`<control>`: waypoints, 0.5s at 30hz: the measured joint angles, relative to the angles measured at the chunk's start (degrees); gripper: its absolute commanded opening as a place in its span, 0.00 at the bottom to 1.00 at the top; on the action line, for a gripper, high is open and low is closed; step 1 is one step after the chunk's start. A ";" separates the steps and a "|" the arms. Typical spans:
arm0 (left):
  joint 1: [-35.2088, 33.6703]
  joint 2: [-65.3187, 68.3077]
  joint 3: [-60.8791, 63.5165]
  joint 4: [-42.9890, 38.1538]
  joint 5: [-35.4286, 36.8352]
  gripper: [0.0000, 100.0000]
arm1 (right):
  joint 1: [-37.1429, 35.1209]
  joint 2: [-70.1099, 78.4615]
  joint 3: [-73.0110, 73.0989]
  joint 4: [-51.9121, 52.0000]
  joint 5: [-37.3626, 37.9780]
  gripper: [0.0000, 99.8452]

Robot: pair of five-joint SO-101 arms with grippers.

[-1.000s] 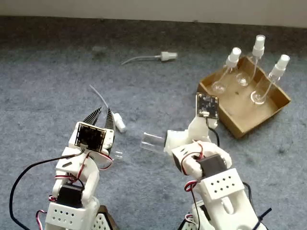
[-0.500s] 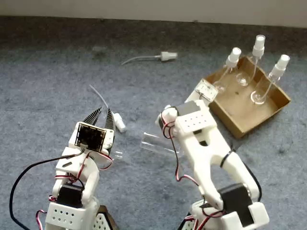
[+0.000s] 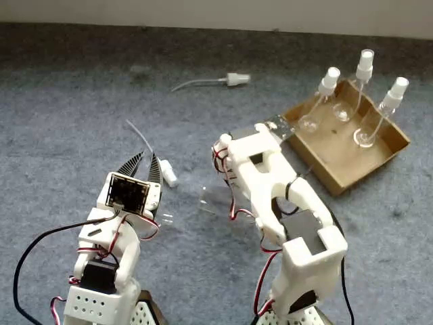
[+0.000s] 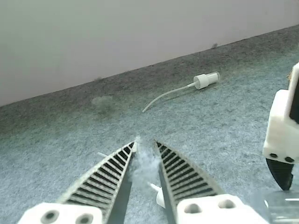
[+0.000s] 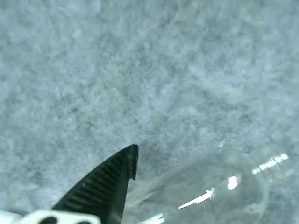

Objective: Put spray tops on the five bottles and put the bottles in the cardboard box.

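A clear bottle (image 3: 214, 199) without a top lies on the grey carpet, and the right wrist view has it close up (image 5: 212, 189). My right arm (image 3: 260, 169) stretches over it, with my right gripper (image 3: 227, 191) pointing down at its end. A loose spray top (image 3: 168, 173) with a long thin tube lies just right of my left gripper (image 3: 143, 164). That gripper is open with a narrow gap and holds nothing. The second spray top (image 3: 234, 79) (image 4: 205, 80) lies far back. Three capped bottles (image 3: 365, 101) stand in the cardboard box (image 3: 338, 159).
A small clear piece (image 3: 166, 218), perhaps another bottle's end, pokes out beside my left arm (image 3: 108, 257). A pale wall (image 4: 140, 32) borders the carpet at the back. Open carpet stretches across the far left and the centre back.
My right arm has unfolded and swung forward over the lying bottle, which has barely shifted. The left arm has kept still.
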 measured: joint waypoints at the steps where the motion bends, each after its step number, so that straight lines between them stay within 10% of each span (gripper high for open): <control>1: 0.00 0.00 0.00 0.00 0.00 0.01 | 0.00 0.00 -0.09 0.00 0.00 0.39; 15: 0.00 0.00 0.00 0.00 0.00 0.01 | 0.00 0.00 -0.09 0.26 11.16 0.13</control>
